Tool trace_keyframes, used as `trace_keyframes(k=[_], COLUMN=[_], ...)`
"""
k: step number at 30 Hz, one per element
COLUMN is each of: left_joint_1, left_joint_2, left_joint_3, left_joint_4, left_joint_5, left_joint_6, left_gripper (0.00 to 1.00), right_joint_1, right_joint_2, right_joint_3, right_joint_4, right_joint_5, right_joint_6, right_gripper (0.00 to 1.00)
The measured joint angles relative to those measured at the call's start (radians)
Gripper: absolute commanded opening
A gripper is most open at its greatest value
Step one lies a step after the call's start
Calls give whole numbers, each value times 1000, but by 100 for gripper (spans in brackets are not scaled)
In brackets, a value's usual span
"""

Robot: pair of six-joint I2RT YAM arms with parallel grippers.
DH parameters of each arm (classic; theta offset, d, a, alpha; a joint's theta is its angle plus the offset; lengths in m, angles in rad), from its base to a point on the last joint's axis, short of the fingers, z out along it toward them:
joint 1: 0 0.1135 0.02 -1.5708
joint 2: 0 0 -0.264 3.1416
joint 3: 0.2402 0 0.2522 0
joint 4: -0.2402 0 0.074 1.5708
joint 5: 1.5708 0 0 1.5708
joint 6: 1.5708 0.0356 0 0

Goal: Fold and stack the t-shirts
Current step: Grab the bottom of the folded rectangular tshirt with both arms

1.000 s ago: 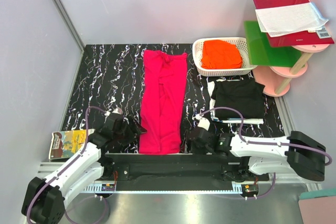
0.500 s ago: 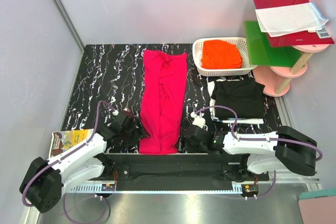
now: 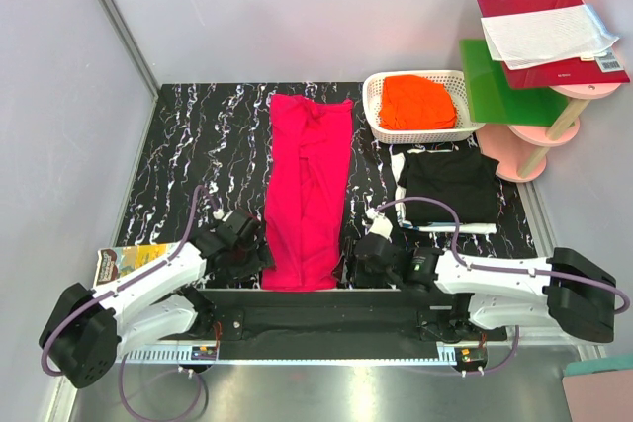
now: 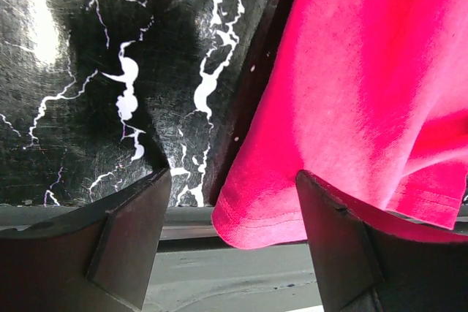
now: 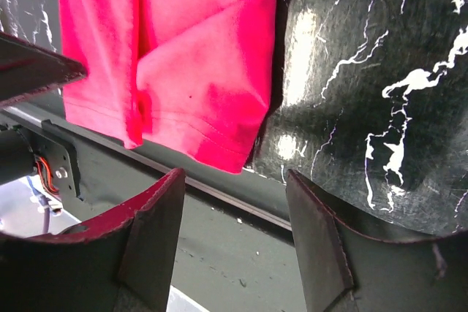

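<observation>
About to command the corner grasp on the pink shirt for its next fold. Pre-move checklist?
1. Left end effector open: ok.
2. Right end effector open: ok.
3. Pink t-shirt lies as one long folded strip: ok.
4. Its left hem corner sits between the left fingers: ok.
5. Its right hem corner is deep enough between the right fingers: cannot tell, it sits just at their tips.
6. Black t-shirt lies apart from the strip, out of the fold's path: ok.

The magenta t-shirt is soft matt cloth; the black veined tabletop is glossy and smooth.
</observation>
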Motion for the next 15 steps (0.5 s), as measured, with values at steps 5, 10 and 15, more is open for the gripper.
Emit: trace_keyframes(k=[5, 10, 15], left_joint_1=[-23, -33, -38], left_joint_2=[-3, -3, -3], left_joint_3=[0, 0, 0], left_joint_4=[-1, -5, -7], left_joint_5=[-15, -17, -17], left_joint_6=[-1, -1, -1], left_gripper=[75, 74, 73], right_joint_1=[0, -3, -3], right_joint_2=[68, 219, 238], right_joint_3=[8, 76, 85], right_joint_4=[7, 60, 95], right_joint_5=[5, -9, -19], right_joint_6=[-4, -12, -14], right_gripper=[64, 63, 62])
